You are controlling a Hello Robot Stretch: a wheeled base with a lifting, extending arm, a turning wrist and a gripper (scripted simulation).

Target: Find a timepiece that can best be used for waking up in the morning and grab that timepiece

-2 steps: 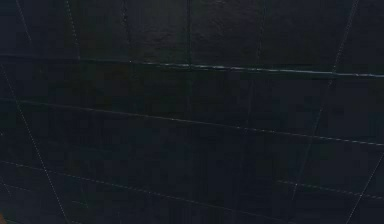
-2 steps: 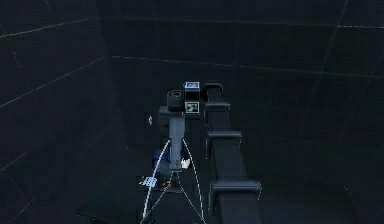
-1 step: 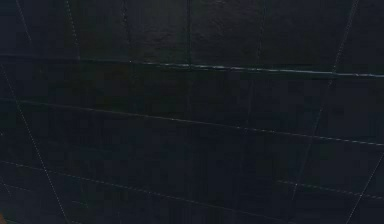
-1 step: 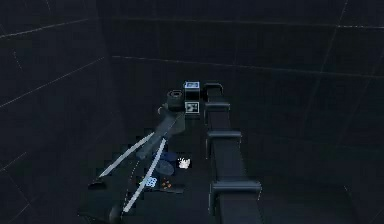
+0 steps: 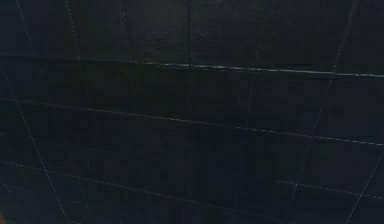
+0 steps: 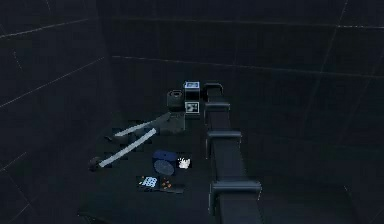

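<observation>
In the arm side view the dark arm (image 6: 225, 150) rises from the bottom edge, with two white marked squares (image 6: 194, 92) at its far end. Left of them sits the gripper's dark body (image 6: 172, 110). The gripper (image 6: 108, 148) has thin pale fingers (image 6: 135, 128) slanting down to the left over a dark low surface (image 6: 110, 195). It holds nothing. On that surface, beside the arm, lies a small round dark-blue thing with a white part (image 6: 166, 160). It is too small to name as a timepiece.
A small flat pale-blue thing (image 6: 148, 182) and a brownish blob (image 6: 170, 185) lie on the same surface nearer the bottom edge. Dark tiled walls (image 6: 280, 60) stand beyond the arm. The forward view faces a dark panelled wall (image 5: 190, 110) at close range.
</observation>
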